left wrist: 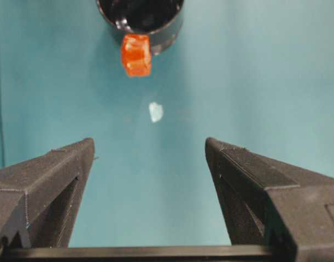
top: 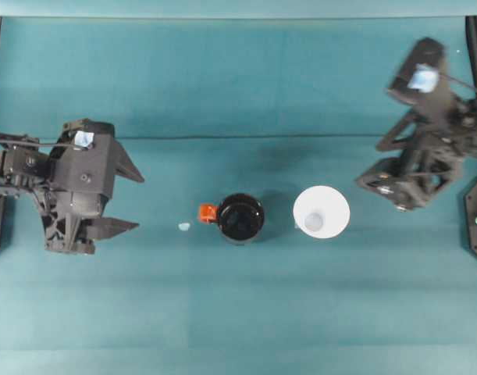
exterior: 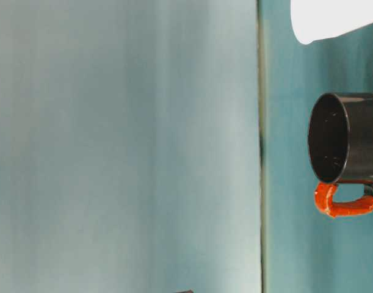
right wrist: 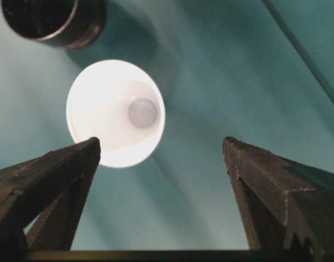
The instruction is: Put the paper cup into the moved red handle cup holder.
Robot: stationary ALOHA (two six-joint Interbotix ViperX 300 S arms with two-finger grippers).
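I am seeing one paper cup (top: pixel 322 212) and one red handle cup holder (top: pixel 240 218) on the teal worktop (top: pixel 238 312). Both are standing upright near the middle of the worktop, side by side but not touching, with a small gap between them. The paper cup is empty, and its greyish base is showing through the wide white rim. The holder is also empty; its orange-red handle (top: pixel 208 212) is pointing toward the left edge of the worktop, away from the paper cup.

There is one small pale scrap (top: pixel 183 226) lying on the worktop, just beyond the handle on the side of my left arm.

I am having two end effectors. My left end effector (top: pixel 127 199) is hanging near the left edge of the worktop, its jaws spread wide and holding nothing; in the left wrist view the scrap and the holder are lying ahead of the open jaws. My right end effector (right wrist: pixel 161 144) is also spread wide and holding nothing. In the right wrist view the paper cup is sitting ahead of it, closer to one finger (right wrist: pixel 57 174), and the holder is further behind the cup.
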